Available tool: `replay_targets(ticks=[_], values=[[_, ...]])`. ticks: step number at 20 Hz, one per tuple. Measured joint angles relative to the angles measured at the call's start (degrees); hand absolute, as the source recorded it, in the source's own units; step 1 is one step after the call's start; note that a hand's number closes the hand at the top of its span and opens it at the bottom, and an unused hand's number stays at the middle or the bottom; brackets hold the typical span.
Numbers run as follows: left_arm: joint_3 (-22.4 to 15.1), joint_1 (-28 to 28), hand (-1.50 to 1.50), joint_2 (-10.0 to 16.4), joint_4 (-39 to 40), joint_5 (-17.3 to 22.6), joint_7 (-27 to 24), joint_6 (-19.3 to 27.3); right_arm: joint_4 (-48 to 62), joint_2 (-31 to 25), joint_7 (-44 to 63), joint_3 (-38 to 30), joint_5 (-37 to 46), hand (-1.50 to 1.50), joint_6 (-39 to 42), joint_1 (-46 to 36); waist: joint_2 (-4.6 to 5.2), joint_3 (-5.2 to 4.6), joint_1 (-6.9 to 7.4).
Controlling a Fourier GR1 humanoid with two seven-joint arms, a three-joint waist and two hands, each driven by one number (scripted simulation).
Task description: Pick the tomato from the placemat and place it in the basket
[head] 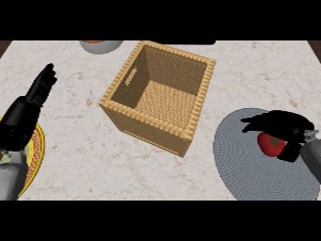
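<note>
So the right hand (284, 122) is still open at the tomato (270, 143), down on the placemat (246, 169) by the counter's right edge. Grab isn't done yet, nor are the lift and the drop into the basket (145, 129). Left hand (24, 113) rests open at the left edge.

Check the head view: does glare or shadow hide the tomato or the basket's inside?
Head view: no glare on the counter; inside the basket the walls are shaded darker than the floor, yet readable; the tomato over the placemat is lit, partly covered by the right robot hand still open over it.
</note>
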Motion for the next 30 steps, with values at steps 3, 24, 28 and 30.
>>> replay_targets(ticks=[3, 24, 28, 30], values=[[0.17, 0.04, 0.0, -0.13, -0.52, -0.33, 0.33, -0.34, 0.86, 0.7, -1.0, -0.8, 0.63, 1.5, -1.43, -0.3, -0.2, -0.19, 0.05], [3.0, 2.86, 0.0, 0.08, -0.69, -0.63, -0.57, -0.81, 0.38, 7.06, 25.3, -22.78, 0.04, 1.5, -18.05, 4.69, -0.77, 0.02, -3.47], [2.96, 3.13, 0.0, 0.09, -1.34, -0.74, -0.11, -0.79, -8.23, 10.64, 32.24, -29.35, -4.22, 1.5, -22.87, 4.99, -0.9, 0.07, -3.67], [3.11, 2.97, 0.0, 0.22, -1.44, -0.61, 0.35, -0.89, -12.93, 13.57, 33.5, -31.77, -7.74, 1.5, -24.96, 4.13, -0.96, 0.1, -3.61]])
